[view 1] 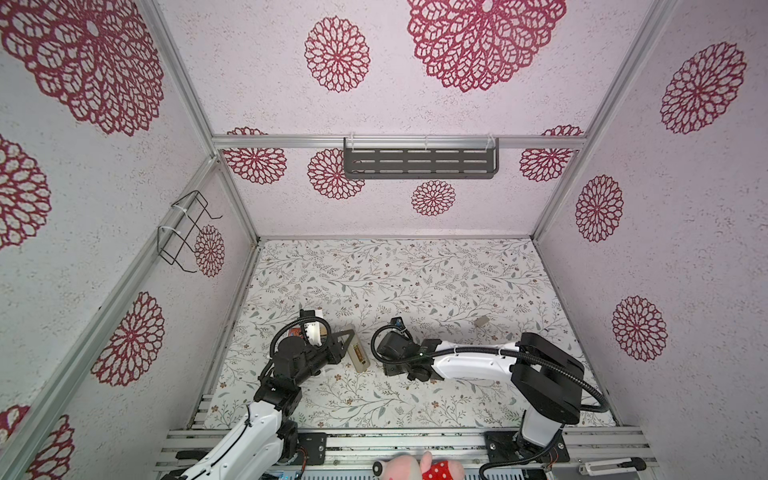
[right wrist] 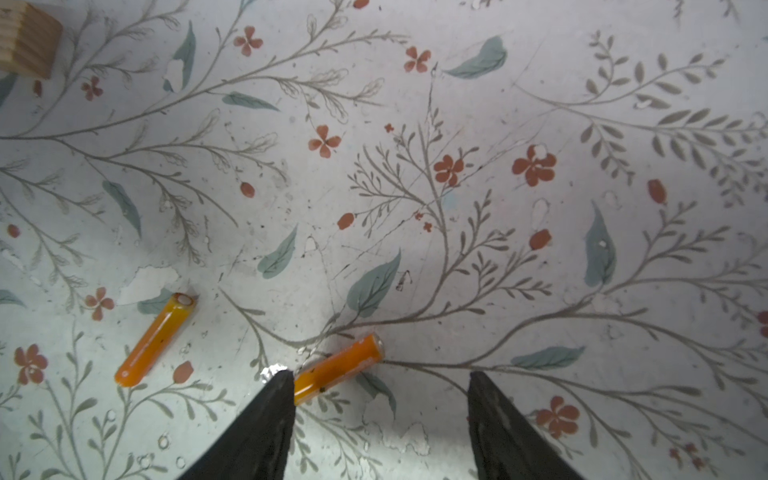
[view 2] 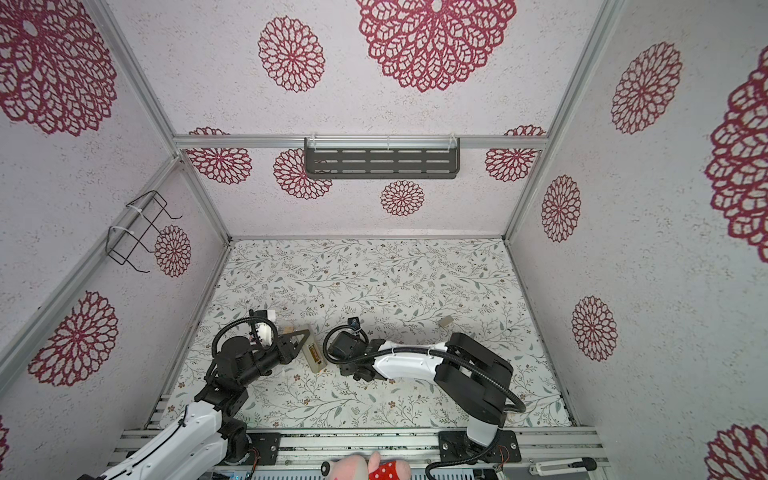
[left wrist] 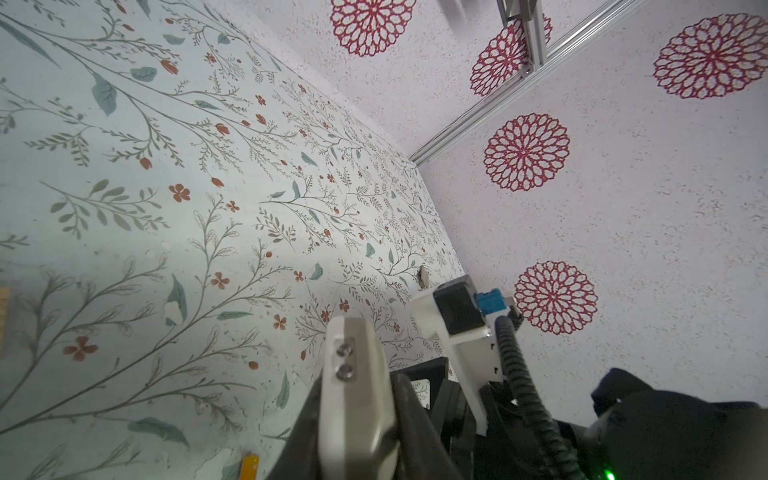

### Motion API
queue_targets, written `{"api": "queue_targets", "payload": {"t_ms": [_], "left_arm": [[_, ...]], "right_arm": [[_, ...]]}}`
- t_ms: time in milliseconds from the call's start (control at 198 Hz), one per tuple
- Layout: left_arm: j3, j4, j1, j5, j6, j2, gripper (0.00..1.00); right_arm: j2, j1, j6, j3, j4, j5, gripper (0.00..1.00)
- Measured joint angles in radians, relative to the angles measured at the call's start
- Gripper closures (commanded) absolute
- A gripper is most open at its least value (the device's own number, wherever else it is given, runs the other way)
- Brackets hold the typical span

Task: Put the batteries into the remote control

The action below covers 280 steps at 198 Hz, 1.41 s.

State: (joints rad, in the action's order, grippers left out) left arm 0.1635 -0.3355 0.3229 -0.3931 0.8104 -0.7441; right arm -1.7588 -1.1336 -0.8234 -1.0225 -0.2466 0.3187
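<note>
Left gripper (left wrist: 358,432) clamps the remote control (left wrist: 353,386) (two metal studs showing); orange battery (left wrist: 249,467) lies on the table (left wrist: 166,216).

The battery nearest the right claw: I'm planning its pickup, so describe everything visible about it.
This battery is a slim, glossy orange cylinder with a few dark specks and a pale metal tip at the end away from the right claw. It lies flat and slanted on the floral table, apart from the other battery. It sits between the fingers of the open claw, its near end hidden behind one finger; contact there cannot be told.
</note>
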Motion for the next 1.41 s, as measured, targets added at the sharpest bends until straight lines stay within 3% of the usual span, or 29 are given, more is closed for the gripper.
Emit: {"api": "queue_targets", "payload": {"t_ms": [550, 843, 1413], "left_arm": [[-0.017, 0.023, 0.0, 0.042, -0.003, 0.024, 1.0], [-0.017, 0.024, 0.0, 0.047, -0.006, 0.024, 1.0], [-0.017, 0.024, 0.0, 0.057, -0.006, -0.024, 1.0]], "right_arm": [[-0.069, 0.0, -0.001, -0.052, -0.005, 0.0, 0.36], [-0.087, -0.003, -0.009, -0.069, -0.01, 0.003, 0.54], [-0.114, -0.023, -0.008, -0.105, -0.036, 0.024, 0.54]]}}
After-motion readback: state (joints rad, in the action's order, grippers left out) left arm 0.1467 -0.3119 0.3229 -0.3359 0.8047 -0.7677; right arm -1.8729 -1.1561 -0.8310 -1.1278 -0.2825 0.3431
